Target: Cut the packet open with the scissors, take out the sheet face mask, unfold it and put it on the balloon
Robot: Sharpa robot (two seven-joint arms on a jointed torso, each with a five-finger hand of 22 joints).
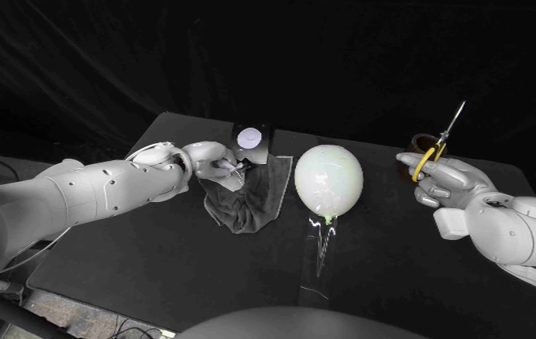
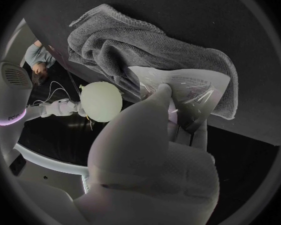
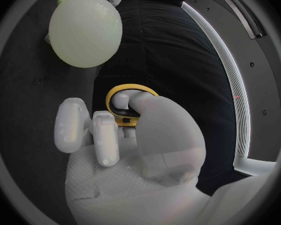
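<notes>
- The left hand (image 1: pixel 214 161) pinches the packet (image 1: pixel 252 137) over a grey towel (image 1: pixel 240 200).
- The right hand (image 1: pixel 452 184) grips the scissors (image 1: pixel 435 152), blades up.
- The balloon (image 1: pixel 328 179) stands between them on the bench (image 1: pixel 167 261).

In the right wrist view the right hand (image 3: pixel 137 155) covers the blades of the scissors (image 3: pixel 133 86); the left hand (image 2: pixel 154 155) hides part of the packet (image 2: pixel 192 85).
</notes>
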